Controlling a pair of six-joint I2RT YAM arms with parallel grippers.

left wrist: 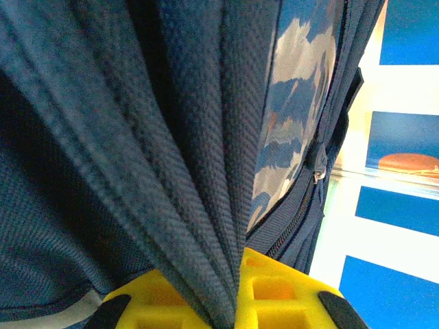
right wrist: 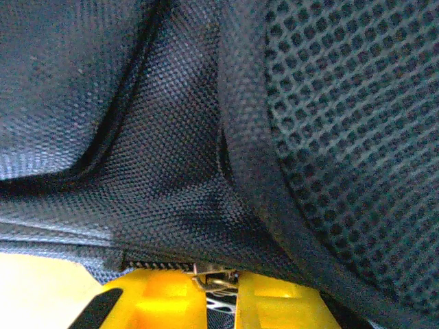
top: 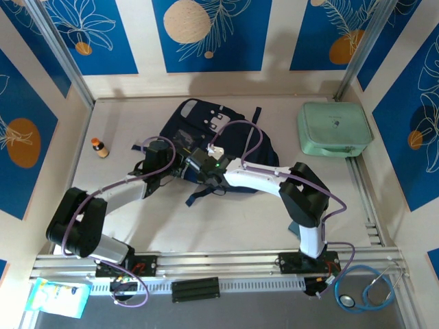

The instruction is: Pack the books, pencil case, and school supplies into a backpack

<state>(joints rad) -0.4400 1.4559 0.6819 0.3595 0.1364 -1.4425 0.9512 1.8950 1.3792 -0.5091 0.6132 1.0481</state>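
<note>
The navy backpack (top: 206, 127) lies mid-table with both arms reaching into its near side. My left gripper (top: 180, 164) is shut on a bunched fold of the backpack's fabric (left wrist: 206, 205), pinched between the yellow fingers (left wrist: 281, 291). My right gripper (top: 197, 163) sits right next to it, its jaws nearly together on the metal zipper pull (right wrist: 216, 276) at the end of the zipper teeth. Dark mesh and woven fabric (right wrist: 206, 157) hang over the right gripper (right wrist: 223, 288). The mint-green pencil case (top: 334, 129) rests at the back right, apart from both grippers. The books are out of view.
A small orange-capped bottle (top: 99, 147) stands at the left of the table. A stethoscope (top: 367, 291) lies beyond the near rail at the right, and a pale blue flat packet (top: 58, 298) at the near left. Blue patterned walls enclose the table.
</note>
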